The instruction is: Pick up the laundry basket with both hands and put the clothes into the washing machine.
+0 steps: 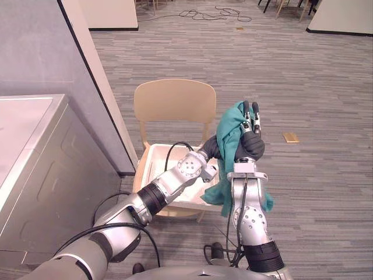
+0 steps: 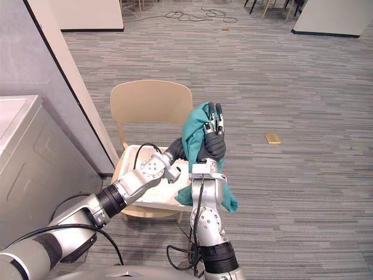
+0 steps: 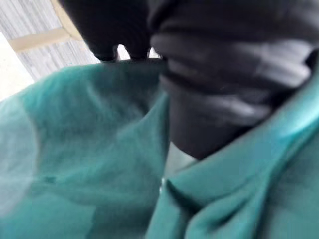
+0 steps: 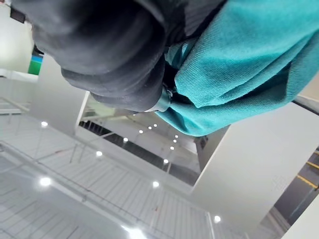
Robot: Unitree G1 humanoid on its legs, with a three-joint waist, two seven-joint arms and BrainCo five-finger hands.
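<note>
A teal garment (image 1: 228, 131) hangs lifted above the white laundry basket (image 1: 152, 160), which sits on a tan chair (image 1: 175, 102). My right hand (image 1: 252, 121) is raised with its fingers pointing up, and the cloth is pinched at its top and hangs down behind the forearm. The right wrist view has the same teal cloth (image 4: 249, 64) bunched against the hand's dark cover. My left hand (image 1: 211, 149) reaches across the basket into the garment, its fingers buried behind the cloth (image 3: 89, 149). The washing machine (image 1: 23, 128) stands at the left, its top grey-white.
A grey partition wall (image 1: 46, 52) rises behind the machine, right beside the chair. A small tan block (image 1: 290, 137) lies on the carpet to the right. Cables (image 1: 215, 13) trail across the floor far back. Open carpet lies right of the chair.
</note>
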